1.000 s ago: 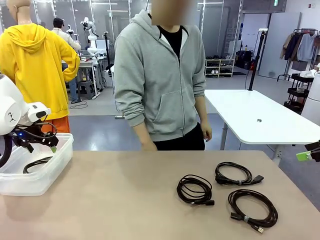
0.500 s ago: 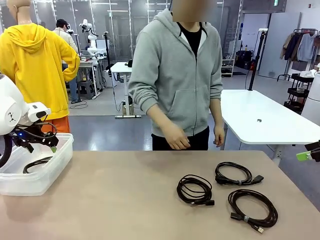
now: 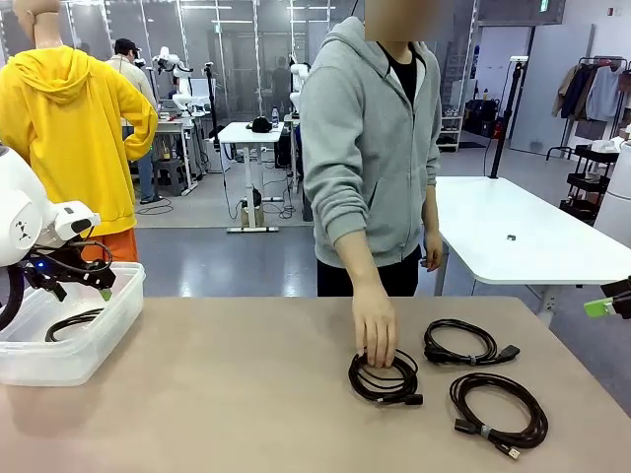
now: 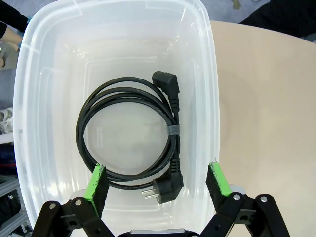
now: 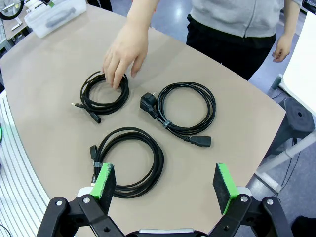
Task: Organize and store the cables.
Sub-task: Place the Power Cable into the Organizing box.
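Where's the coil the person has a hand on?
Front view: the coil lies on the table right of centre, under the person's hand. It is the leftmost of the three loose ones.

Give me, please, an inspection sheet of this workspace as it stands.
Surface: tan table, no marks seen.
Job's things: one cable coil in the clear bin; on the table a left coil with a person's hand on it, a far coil, a larger coil.
Clutter: nothing seen.
Grippers: left gripper open over the bin; right gripper open, apart from the coils.
Cables: black wiring at the left wrist.
Surroundings: white table behind the person.
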Available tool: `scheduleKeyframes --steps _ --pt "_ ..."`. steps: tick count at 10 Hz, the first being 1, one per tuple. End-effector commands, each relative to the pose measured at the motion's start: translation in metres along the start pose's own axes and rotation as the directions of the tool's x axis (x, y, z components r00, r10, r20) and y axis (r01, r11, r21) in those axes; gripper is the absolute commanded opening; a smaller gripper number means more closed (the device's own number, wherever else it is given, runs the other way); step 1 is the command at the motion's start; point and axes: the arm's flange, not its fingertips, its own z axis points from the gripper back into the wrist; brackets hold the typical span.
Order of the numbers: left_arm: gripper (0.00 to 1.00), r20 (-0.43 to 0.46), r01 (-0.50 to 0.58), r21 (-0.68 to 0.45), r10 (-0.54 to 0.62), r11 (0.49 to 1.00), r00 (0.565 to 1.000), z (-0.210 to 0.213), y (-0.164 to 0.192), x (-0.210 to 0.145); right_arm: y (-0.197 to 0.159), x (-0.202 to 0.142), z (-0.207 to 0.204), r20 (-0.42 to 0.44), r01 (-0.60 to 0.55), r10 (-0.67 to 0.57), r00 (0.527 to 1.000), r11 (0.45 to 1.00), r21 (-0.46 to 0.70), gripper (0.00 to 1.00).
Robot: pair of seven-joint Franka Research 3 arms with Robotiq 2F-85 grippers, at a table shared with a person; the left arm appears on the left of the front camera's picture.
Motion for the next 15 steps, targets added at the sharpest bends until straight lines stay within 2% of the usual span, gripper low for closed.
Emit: scheduleKeyframes --steps 1,3,5,7,8,9,10,11,12,13,14,15 --pt "1.0 0.0 0.0 0.0 0.0 1.0 1.0 0.0 0.0 0.0 -0.002 -0.001 0.0 0.017 -0.018 0.018 1.0 1.0 0.006 1.0" --pt "1.0 0.011 0.179 -0.029 -0.179 0.983 0.984 0.045 0.0 -0.027 -0.002 -0.001 0.0 0.017 -0.018 0.018 1.0 1.0 0.006 1.0" --pt "1.0 0.099 0.33 -0.106 -0.32 0.938 0.942 0.088 0.004 -0.077 -0.002 -0.001 0.0 0.017 -0.018 0.018 1.0 1.0 0.006 1.0" --pt "1.0 0.227 0.495 -0.151 -0.457 0.856 0.86 0.124 0.006 -0.127 -0.002 -0.001 0.0 0.017 -0.018 0.018 1.0 1.0 0.006 1.0" --pt "1.0 0.293 0.561 -0.184 -0.5 0.807 0.815 0.135 0.007 -0.152 -0.002 -0.001 0.0 0.017 -0.018 0.018 1.0 1.0 0.006 1.0" --pt "1.0 0.343 0.595 -0.223 -0.509 0.772 0.789 0.143 0.009 -0.173 -0.002 -0.001 0.0 0.017 -0.018 0.018 1.0 1.0 0.006 1.0" --pt "1.0 0.342 0.623 -0.245 -0.534 0.743 0.773 0.15 0.012 -0.194 -0.002 -0.001 0.0 0.017 -0.018 0.018 1.0 1.0 0.006 1.0" --pt "1.0 0.33 0.643 -0.227 -0.564 0.731 0.757 0.148 0.014 -0.203 -0.002 -0.001 0.0 0.017 -0.018 0.018 1.0 1.0 0.006 1.0" --pt "1.0 0.323 0.68 -0.233 -0.604 0.695 0.729 0.146 0.014 -0.209 -0.002 -0.001 0.0 0.017 -0.018 0.018 1.0 1.0 0.006 1.0" --pt "1.0 0.306 0.741 -0.237 -0.676 0.628 0.671 0.149 0.014 -0.215 -0.002 -0.001 0.0 0.017 -0.018 0.018 1.0 1.0 0.006 1.0" --pt "1.0 0.314 0.822 -0.235 -0.76 0.518 0.569 0.156 0.013 -0.224 -0.002 -0.001 0.0 0.017 -0.018 0.018 1.0 1.0 0.006 1.0" --pt "1.0 0.341 0.835 -0.233 -0.762 0.499 0.551 0.163 0.014 -0.222 -0.002 -0.001 0.0 0.017 -0.018 0.018 1.0 1.0 0.006 1.0"
